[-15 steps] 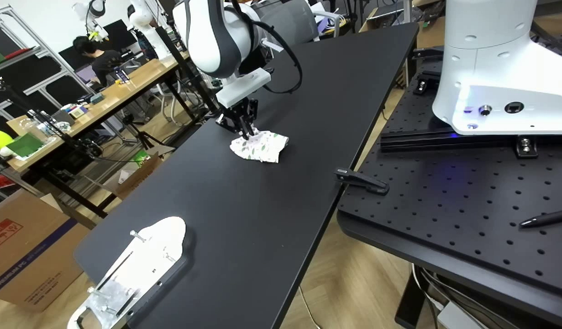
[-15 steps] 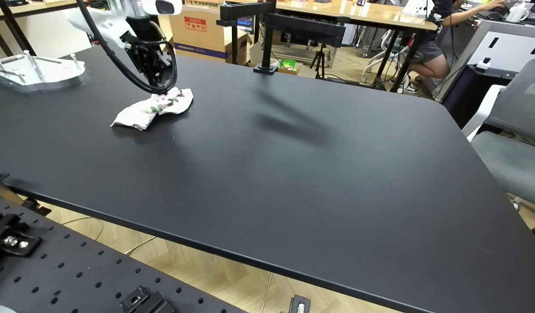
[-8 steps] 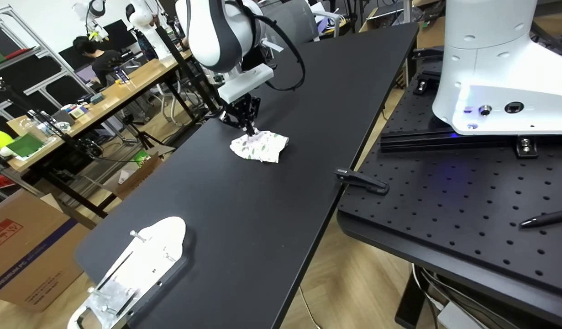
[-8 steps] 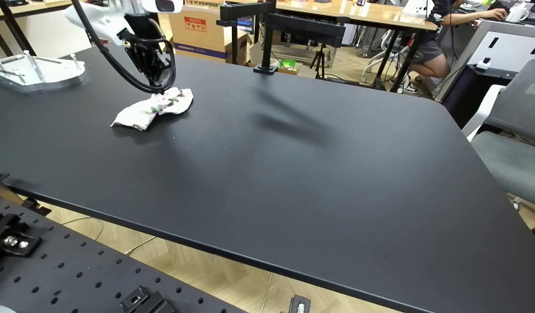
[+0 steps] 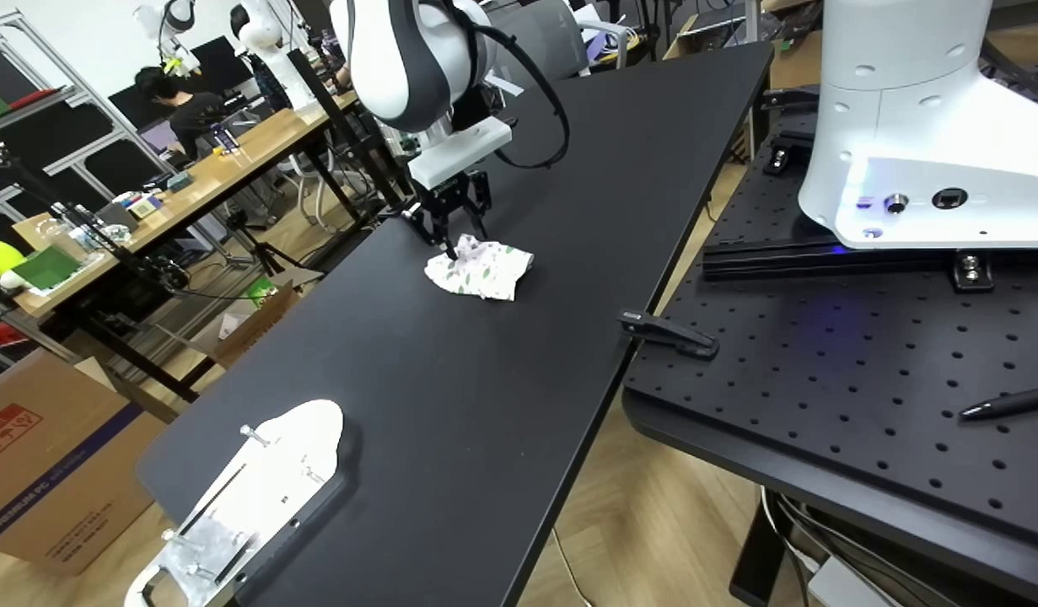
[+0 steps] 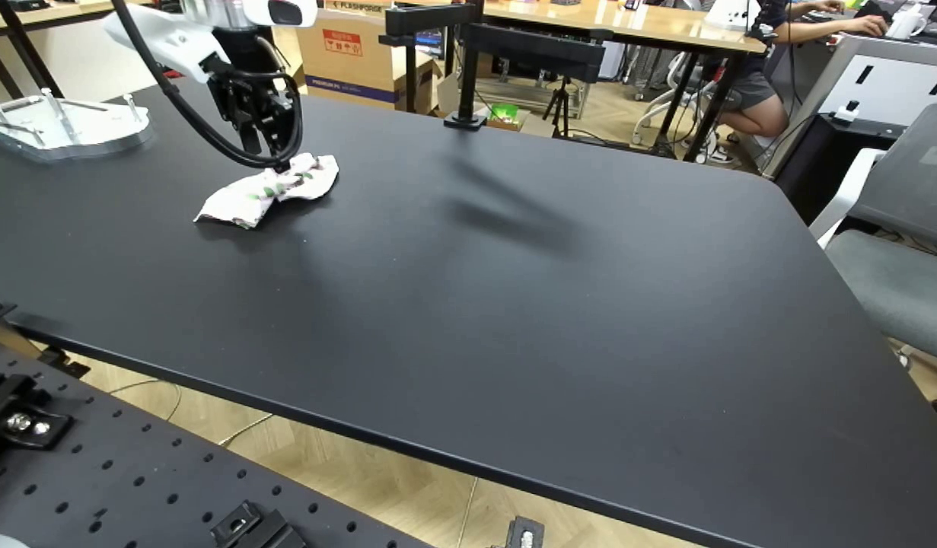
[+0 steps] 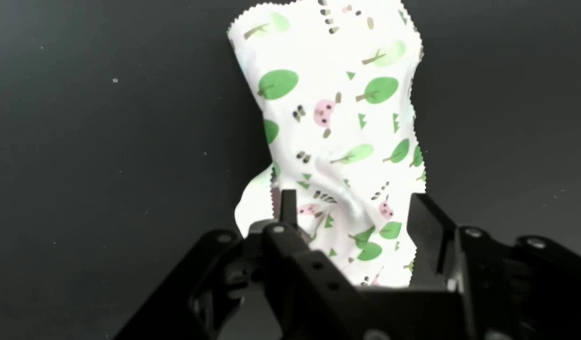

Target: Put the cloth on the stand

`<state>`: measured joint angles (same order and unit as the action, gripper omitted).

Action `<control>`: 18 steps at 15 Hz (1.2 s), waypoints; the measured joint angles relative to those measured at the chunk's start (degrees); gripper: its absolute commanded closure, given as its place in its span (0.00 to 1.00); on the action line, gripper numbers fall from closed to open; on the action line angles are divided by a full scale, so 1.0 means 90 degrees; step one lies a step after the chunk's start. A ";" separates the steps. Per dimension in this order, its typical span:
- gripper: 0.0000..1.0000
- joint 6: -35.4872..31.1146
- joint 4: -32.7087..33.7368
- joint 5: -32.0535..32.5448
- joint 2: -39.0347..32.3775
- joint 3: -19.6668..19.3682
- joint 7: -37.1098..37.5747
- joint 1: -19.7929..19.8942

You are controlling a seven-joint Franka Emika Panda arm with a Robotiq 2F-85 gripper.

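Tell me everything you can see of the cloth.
The cloth is white, printed with green leaf-like shapes, pink animal faces and small brown marks. It looks like thin, soft fabric with zigzag-cut edges. It lies rumpled on the dark table, not gripped, elongated in the wrist view, wrinkled where the open gripper hangs over it, a flap jutting out at one side. Whether the gripper touches it cannot be told; the gripper also hides part of it.

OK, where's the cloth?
In an exterior view the cloth lies just left of centre, on the table under the open claw; the stand is at lower left.
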<state>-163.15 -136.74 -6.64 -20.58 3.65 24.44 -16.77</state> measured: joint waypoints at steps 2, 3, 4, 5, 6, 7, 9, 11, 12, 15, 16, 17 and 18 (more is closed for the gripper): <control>0.00 0.0001 -0.0103 0.0000 0.0048 -0.0004 -0.0006 0.0063; 0.00 0.0005 -0.0153 0.0000 0.0056 -0.0006 -0.0026 0.0102; 0.00 0.0015 -0.0192 0.0000 0.0056 -0.0006 -0.0064 0.0143; 0.00 0.0028 -0.0231 0.0000 0.0055 -0.0006 -0.0106 0.0183; 0.00 0.0051 -0.0260 0.0000 0.0050 -0.0006 -0.0153 0.0219; 0.00 0.0089 -0.0275 0.0000 0.0041 -0.0006 -0.0214 0.0255; 0.25 0.0136 -0.0284 0.0000 0.0003 -0.0006 -0.0282 0.0315; 0.32 0.0195 -0.0284 0.0000 -0.0047 -0.0008 -0.0342 0.0357; 0.40 0.0225 -0.0284 0.0000 -0.0070 -0.0009 -0.0355 0.0368; 0.62 0.0237 -0.0283 0.0000 -0.0159 -0.0006 -0.0397 0.0372; 0.68 0.0236 -0.0282 0.0000 -0.0191 0.0001 -0.0430 0.0372; 0.76 0.0236 -0.0280 0.0000 -0.0218 0.0012 -0.0467 0.0373; 0.82 0.0236 -0.0276 0.0000 -0.0240 0.0027 -0.0497 0.0373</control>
<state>-161.03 -139.23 -6.64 -22.75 3.90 19.97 -13.41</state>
